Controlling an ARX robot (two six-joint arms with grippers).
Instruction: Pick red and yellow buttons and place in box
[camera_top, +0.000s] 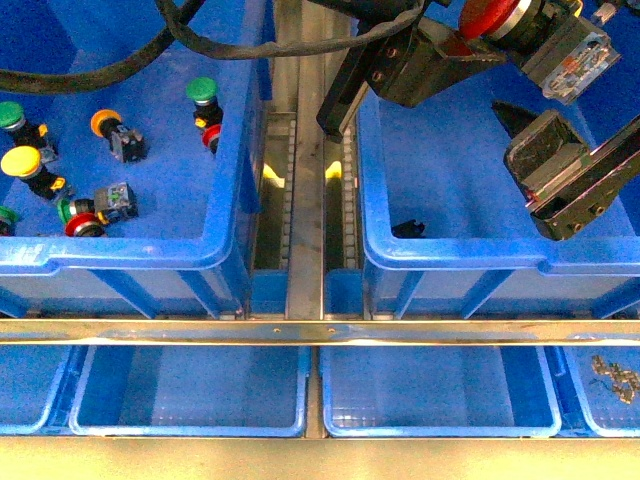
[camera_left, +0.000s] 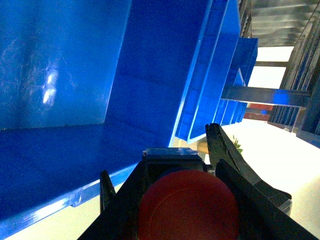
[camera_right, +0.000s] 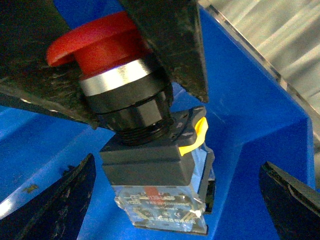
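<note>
A yellow button (camera_top: 22, 163) lies in the left crate (camera_top: 130, 255) while, above the far part of the deep blue box (camera_top: 455, 255) at right, the left gripper (camera_top: 478, 35) grips the red button (camera_top: 540, 35), the right gripper (camera_top: 535, 160) near it with fingers spread apart.

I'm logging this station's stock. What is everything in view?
Crates: two, blue, side by side: left crate, right crate.
Green buttons: at least three, left crate.
Yellow button: one, left crate.
Orange button: one, left crate.
Red buttons: two loose in left crate; one held red button above right crate.
Small black item: one, right crate floor.
Shallow trays: four, blue, nearest row.
Metal bits: several, brass-coloured, rightmost tray.
Cable: one, black, over left crate.
Left gripper: shut on held red button.
Right gripper: open, over right crate.
</note>
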